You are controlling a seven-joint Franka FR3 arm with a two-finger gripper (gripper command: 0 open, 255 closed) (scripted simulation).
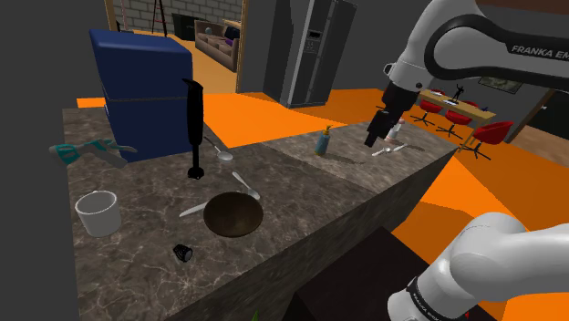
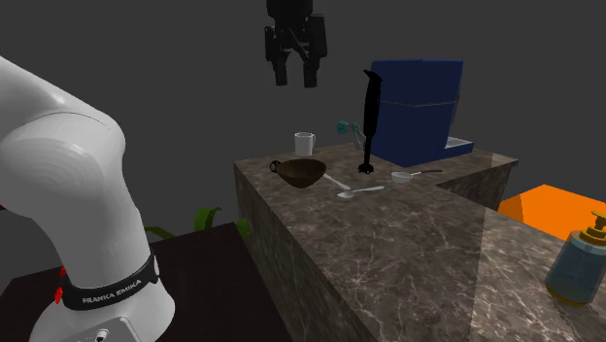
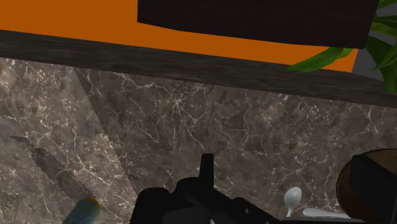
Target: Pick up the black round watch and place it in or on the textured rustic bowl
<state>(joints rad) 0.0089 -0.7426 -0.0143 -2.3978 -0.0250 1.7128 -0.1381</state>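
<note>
Small, round, black watch (image 1: pixel 183 253), a pale glint on its upper face, too small to tell more; lying on the dark veined stone counter (image 1: pixel 365 187), close to the front edge in the shoulder view. Just beside it, toward the shoulder view's upper right: the bowl (image 1: pixel 233 215), shallow, dark brown, rough-looking inside, parted from the watch by a narrow strip of counter. Flanking the bowl, a pale spoon by its far rim, a pale knife by its rim on the shoulder view's left. Farther toward the shoulder view's left, a white mug (image 1: pixel 98 212), upright. Behind the bowl, a black stick blender (image 1: pixel 194 128) standing on end, and behind that a big blue box (image 1: pixel 141 87). Well apart from all this, toward the other end of the counter, a blue-grey soap bottle (image 1: pixel 323 140) with a yellowish pump. Above the counter near that bottle, the all-black gripper (image 2: pixel 295 80), hanging in the air, fingers apart with a plain gap between them in the second exterior view, clasping nothing, far from watch and bowl alike. Seen from the wrist: veined stone below the hand, the bowl's brown rim off to one side, a spoon's pale head by it, orange floor (image 3: pixel 63 16) beyond the counter's edge, green leaves (image 3: pixel 324 58) of a plant.
</note>
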